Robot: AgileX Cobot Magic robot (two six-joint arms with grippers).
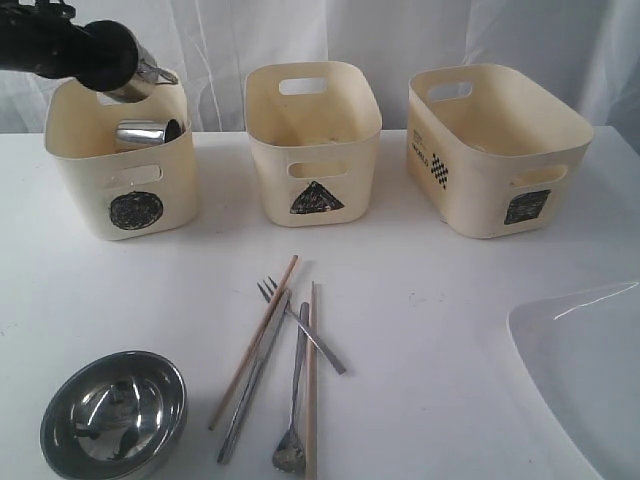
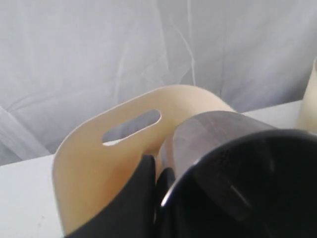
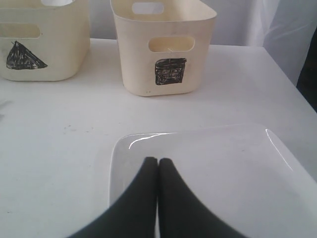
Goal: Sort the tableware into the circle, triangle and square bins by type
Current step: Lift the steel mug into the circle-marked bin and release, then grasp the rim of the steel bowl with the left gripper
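My left gripper hangs over the circle bin, shut on a steel mug. In the left wrist view the mug fills the frame beside the fingers. A second steel mug lies inside that bin. On the table lie a steel bowl, two chopsticks, a fork, a knife and a spoon. My right gripper is shut and empty over the edge of the white square plate. It is out of the exterior view.
The triangle bin stands at the back middle and the square bin at the back right. The plate runs off the front right corner. White cloth hangs behind the table.
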